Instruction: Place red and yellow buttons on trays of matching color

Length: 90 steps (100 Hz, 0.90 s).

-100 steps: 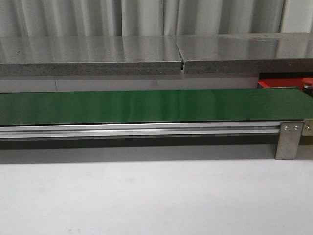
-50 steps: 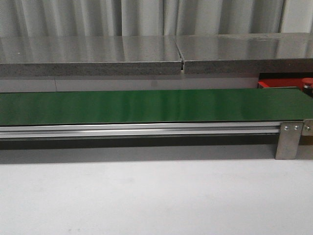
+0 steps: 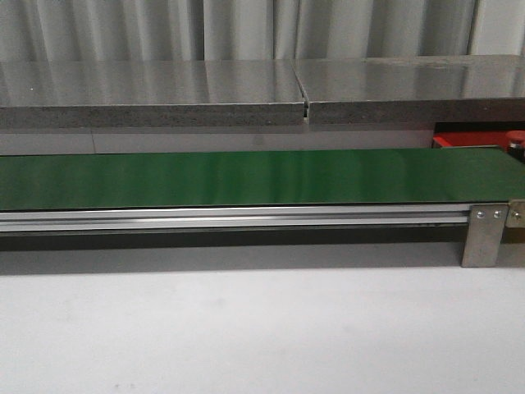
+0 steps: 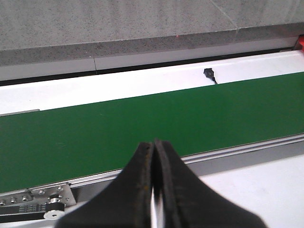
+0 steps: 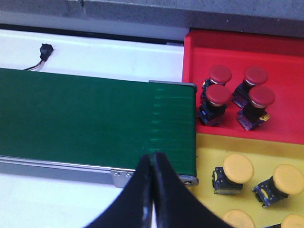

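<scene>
- Left claw (image 4: 153, 190): closed, empty, above the bare green belt (image 4: 142, 128).
- Right claw (image 5: 152, 190): closed, empty, at the belt end.
- Red buttons (image 5: 219, 95) sit in the red tray (image 5: 285, 47) at 2 o'clock; yellow buttons (image 5: 237, 168) in the yellow tray (image 5: 209, 147) at 4 o'clock.
- Risk: a closed claw could knock an arriving button off the belt.

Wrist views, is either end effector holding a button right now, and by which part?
Nothing is held. The left end effector and right end effector are both shut with nothing between them, above the green belt.
</scene>
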Each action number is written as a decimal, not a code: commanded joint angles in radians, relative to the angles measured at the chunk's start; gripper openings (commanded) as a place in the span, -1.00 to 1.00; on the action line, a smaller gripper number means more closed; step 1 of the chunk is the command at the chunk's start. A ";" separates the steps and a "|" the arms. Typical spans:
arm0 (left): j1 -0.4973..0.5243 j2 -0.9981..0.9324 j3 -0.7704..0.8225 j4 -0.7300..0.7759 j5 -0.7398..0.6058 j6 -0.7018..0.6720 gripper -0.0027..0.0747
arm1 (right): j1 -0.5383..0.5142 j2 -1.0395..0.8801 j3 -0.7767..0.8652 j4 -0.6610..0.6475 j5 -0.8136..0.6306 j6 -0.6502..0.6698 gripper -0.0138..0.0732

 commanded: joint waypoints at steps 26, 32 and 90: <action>-0.007 0.000 -0.027 -0.013 -0.073 -0.007 -0.98 | -0.001 -0.242 0.144 -0.055 -0.195 -0.004 -0.84; -0.007 0.000 -0.027 -0.013 -0.073 -0.007 -0.98 | -0.001 -0.274 0.167 -0.055 -0.200 0.004 -0.84; -0.007 0.000 -0.027 -0.013 -0.073 -0.007 -0.98 | -0.001 -0.474 0.495 0.018 -0.605 0.009 -0.84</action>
